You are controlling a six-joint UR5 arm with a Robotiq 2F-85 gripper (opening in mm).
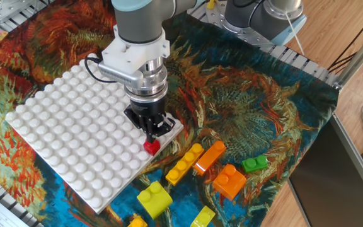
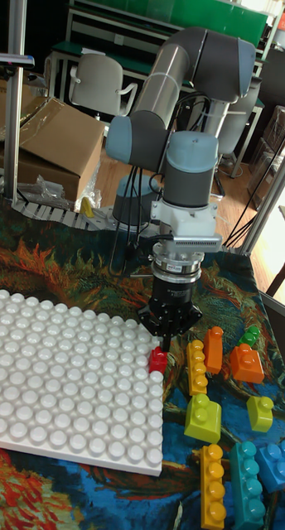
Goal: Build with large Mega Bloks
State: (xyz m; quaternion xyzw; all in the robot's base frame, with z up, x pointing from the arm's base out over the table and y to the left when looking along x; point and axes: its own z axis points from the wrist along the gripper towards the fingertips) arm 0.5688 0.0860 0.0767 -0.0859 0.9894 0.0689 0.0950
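Your gripper closed just above the red one-stud brick, brick at the right edge of the white studded baseplate, loose yellow four-stud bar and orange bricks just beside, on the patterned cloth.

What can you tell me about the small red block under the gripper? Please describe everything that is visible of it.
The red block is a small, glossy plastic cube, seemingly with one stud on top. It sits upright at the right edge of the white baseplate, near the corner closest to the loose blocks. The gripper stands directly above it, its fingertips at the block's top; whether they clamp it cannot be told. Its lower side seems to rest on the baseplate's studs.
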